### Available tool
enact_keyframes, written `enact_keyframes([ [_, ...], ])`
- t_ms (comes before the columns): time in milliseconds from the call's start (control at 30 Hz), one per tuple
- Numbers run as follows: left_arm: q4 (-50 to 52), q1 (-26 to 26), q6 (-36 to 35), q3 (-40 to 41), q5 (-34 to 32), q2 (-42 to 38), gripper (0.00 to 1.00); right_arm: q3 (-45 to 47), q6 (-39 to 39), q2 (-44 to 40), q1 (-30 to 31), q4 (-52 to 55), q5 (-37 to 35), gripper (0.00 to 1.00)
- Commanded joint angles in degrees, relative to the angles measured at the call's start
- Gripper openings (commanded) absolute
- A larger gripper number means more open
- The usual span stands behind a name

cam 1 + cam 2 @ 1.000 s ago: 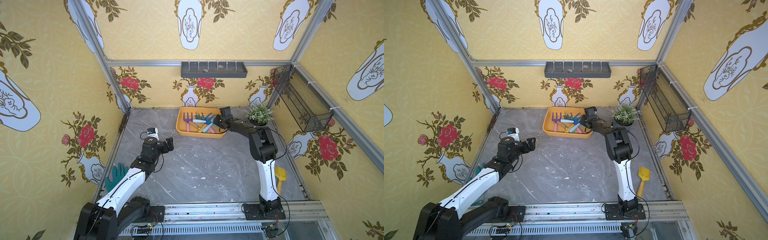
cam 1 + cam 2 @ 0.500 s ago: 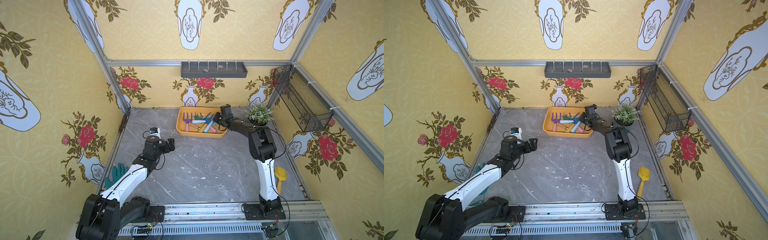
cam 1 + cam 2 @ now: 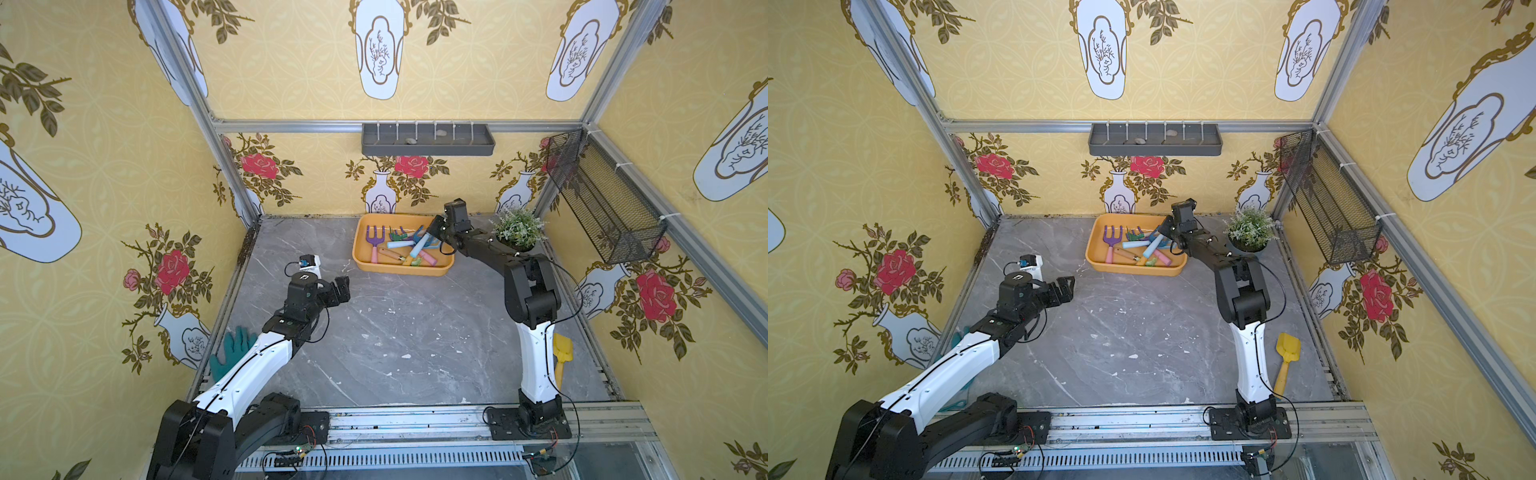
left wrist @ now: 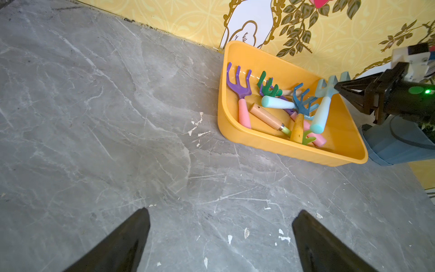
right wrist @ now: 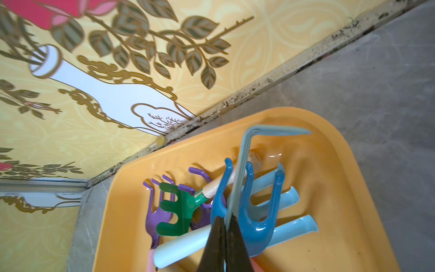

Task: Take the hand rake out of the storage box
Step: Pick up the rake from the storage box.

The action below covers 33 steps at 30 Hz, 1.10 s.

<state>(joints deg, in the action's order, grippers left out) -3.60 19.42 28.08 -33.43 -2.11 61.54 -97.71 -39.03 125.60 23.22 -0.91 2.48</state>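
Black arms (image 3: 528,291), white link shells (image 3: 253,370)

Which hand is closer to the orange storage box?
Right. The right hand is over the storage box, shut on a light blue rake; the left hand hangs open over the table, apart from it.

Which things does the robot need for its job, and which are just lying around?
For the job:
storage box
light-blue hand rake
right gripper, pinching it

Just lying about:
potted plant
yellow shovel
green glove
wire basket
grey wall trough
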Motion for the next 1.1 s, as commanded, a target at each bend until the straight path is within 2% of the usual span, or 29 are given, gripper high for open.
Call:
enact_keyframes([
  [0, 1.4, 2.3, -1.9, -1.4, -2.0, 0.2, 1.0, 0.5, 2.4, -2.1, 0.2, -3.8, 0.8, 0.0],
  [100, 1.9, 5.3, -4.2, -3.0, -4.4, 0.2, 1.0, 3.2, 3.1, -5.1, 0.9, -4.4, 0.7, 0.0],
  [267, 3.2, 13.9, -10.0, -6.4, -9.1, 2.2, 1.0, 8.1, 4.7, -11.8, 5.3, 0.9, -0.6, 0.0],
  [433, 3.4, 23.0, -17.7, -11.6, -16.0, 9.2, 0.99, 14.0, 4.3, -18.3, 12.6, 7.1, -5.5, 0.0],
  [533, 2.4, 26.2, -20.8, -13.6, -17.6, 13.4, 0.98, 17.7, 2.7, -21.1, 15.0, 7.5, -5.6, 0.0],
  [733, -2.2, 27.2, -22.4, -13.8, -17.2, 19.5, 0.95, 21.1, 1.4, -24.4, 16.6, 9.1, -4.2, 0.0],
  [1067, -2.5, 28.2, -21.9, -18.9, -14.1, 26.1, 0.96, 24.3, 1.4, -27.9, 17.3, 8.3, -4.2, 0.0],
])
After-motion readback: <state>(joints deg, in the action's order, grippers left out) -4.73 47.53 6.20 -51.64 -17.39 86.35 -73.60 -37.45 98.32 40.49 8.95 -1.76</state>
